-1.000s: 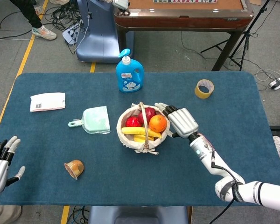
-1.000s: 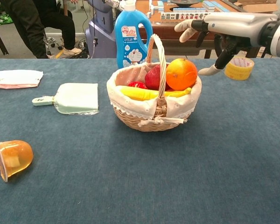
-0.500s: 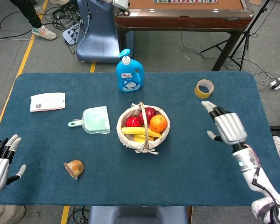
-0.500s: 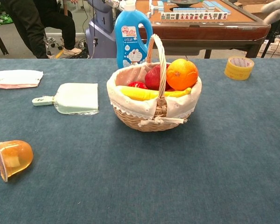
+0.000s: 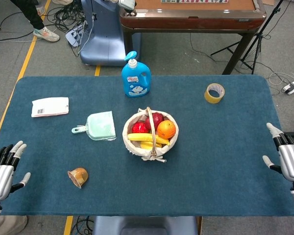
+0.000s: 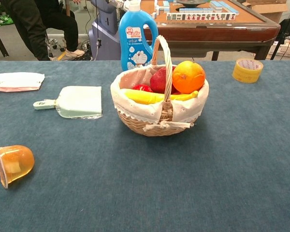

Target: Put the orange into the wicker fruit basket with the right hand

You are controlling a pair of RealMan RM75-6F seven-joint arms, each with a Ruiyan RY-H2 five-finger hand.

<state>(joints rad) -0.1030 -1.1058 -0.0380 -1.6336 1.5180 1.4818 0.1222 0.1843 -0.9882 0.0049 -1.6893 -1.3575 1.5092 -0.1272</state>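
The orange [image 5: 165,129] sits in the wicker fruit basket [image 5: 131,145] at mid-desk, beside an apple [image 5: 156,119] and on the bananas [image 5: 143,138], so the placing looks done; nothing remains but parking the arm. The right hand [image 5: 289,157], empty with fingers spread, sits at the desk's right edge, partly cut off. The left hand [image 5: 2,168], also spread, hangs near left. The chest view shows neither.

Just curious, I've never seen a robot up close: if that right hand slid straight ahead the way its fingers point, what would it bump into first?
Probably nothing. The right hand sits at the table's right edge, fingers pointing away from the robot; the tape roll lies well left of that line. Depth is hard to judge.
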